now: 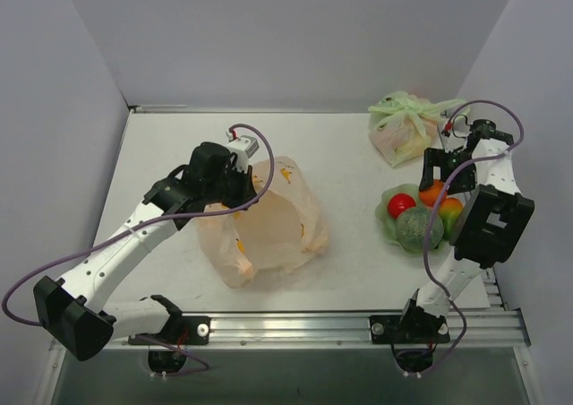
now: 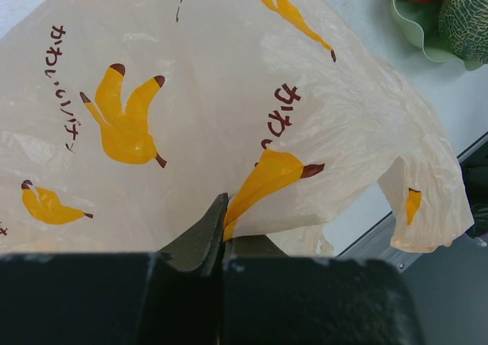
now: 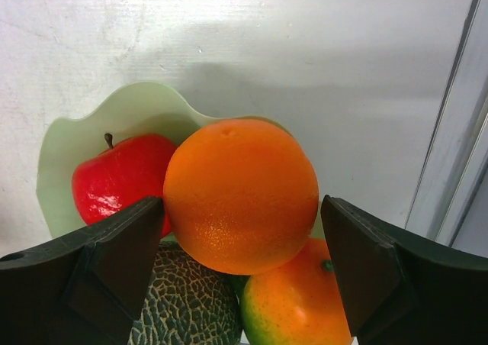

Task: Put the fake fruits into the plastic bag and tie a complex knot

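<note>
White table (image 1: 358,262), grey walls (image 1: 269,38); my left gripper (image 2: 223,224) pinches the crinkled, banana-printed peach plastic bag (image 2: 229,93), right gripper (image 3: 242,211) spread astride the orange (image 3: 240,185).

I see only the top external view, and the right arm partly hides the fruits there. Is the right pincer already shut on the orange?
Observer: No. The right wrist view shows the right pincer open, with the orange between its fingers.
Operator: Does the left pincer hold the bag?
Observer: Yes. The left wrist view shows the left pincer shut on a fold of the plastic bag.
Operator: What does the orange rest on?
Observer: A netted green melon and an orange-green fruit.
</note>
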Controlling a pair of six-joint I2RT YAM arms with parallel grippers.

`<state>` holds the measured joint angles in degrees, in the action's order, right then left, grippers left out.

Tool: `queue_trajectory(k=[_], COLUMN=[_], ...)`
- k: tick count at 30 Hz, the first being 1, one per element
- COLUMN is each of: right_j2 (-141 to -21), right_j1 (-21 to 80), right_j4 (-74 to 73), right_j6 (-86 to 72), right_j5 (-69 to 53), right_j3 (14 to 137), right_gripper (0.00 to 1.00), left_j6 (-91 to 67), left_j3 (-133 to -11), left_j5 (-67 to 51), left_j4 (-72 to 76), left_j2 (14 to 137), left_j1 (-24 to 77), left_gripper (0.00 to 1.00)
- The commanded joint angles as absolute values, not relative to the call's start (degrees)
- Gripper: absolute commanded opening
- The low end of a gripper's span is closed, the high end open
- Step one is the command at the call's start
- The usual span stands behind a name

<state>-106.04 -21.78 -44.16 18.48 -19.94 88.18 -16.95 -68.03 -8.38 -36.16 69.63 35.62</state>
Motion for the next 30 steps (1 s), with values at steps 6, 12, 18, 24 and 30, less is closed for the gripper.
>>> queue_trajectory(k=[6, 12, 18, 24, 30], right_j2=[-107.31, -107.49, -103.81, -98.98, -89.94], right_j1=[-21.45, -21.44, -22.06, -20.13, -9.25], right_j4=[-44.56, -44.91, -47.11, -49.30, -50.62], right_j6=[16.96, 16.79, 16.97, 15.91, 15.38], right_j5=[-21.27, -22.58, -24.34, -32.24, -41.04], right_j3=[88.94, 90.44, 95.34, 101.77, 103.10], right_gripper=[0.76, 0.47, 0.29, 0.25, 0.23], left_j6=[-19.51, -20.92, -23.02, -26.80, -30.49], left_j3=[-69.44, -69.26, -68.73, -69.96, -70.22], left_j5=[-9.05, -9.58, -10.02, -12.48, -14.93], left_j4=[-33.92, -33.84, -33.75, -33.84, -33.75], left_j2=[70.31, 70.49, 70.75, 72.24, 73.47], left_j1=[34.10, 32.61, 31.03, 28.05, 24.88], left_gripper=[0.00, 0.00, 0.00, 0.00, 0.00])
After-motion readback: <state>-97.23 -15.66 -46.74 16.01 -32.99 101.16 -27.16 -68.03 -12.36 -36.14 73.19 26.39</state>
